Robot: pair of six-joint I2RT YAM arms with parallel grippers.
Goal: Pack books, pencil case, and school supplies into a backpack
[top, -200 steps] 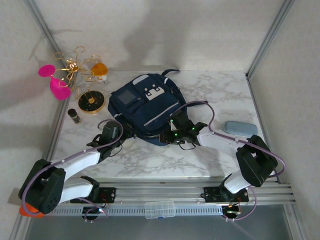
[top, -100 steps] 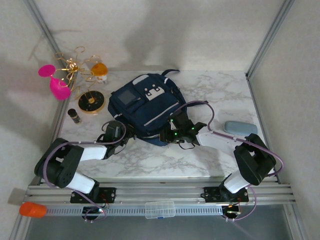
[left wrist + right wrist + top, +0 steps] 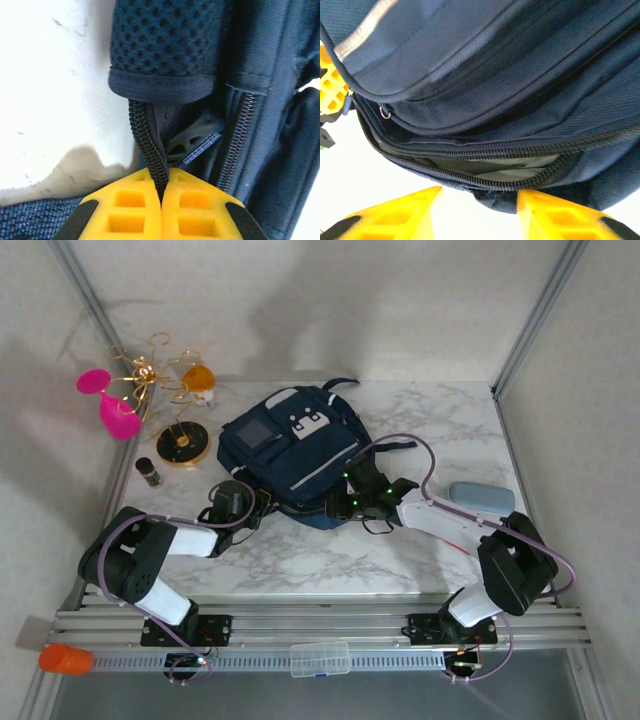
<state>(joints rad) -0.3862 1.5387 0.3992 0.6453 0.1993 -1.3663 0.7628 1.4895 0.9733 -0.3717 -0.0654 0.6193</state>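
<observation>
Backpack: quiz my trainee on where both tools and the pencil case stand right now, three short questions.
1. True or false: the left tool is shut on the zipper track of the backpack.
2. Where is the pencil case? A: inside the backpack. B: on the table, right of the backpack. C: in the right tool.
3. Fill in: the right tool faces the backpack's partly unzipped opening with its jaws ____.

Key: 1 true. 2 B. 3 open.
</observation>
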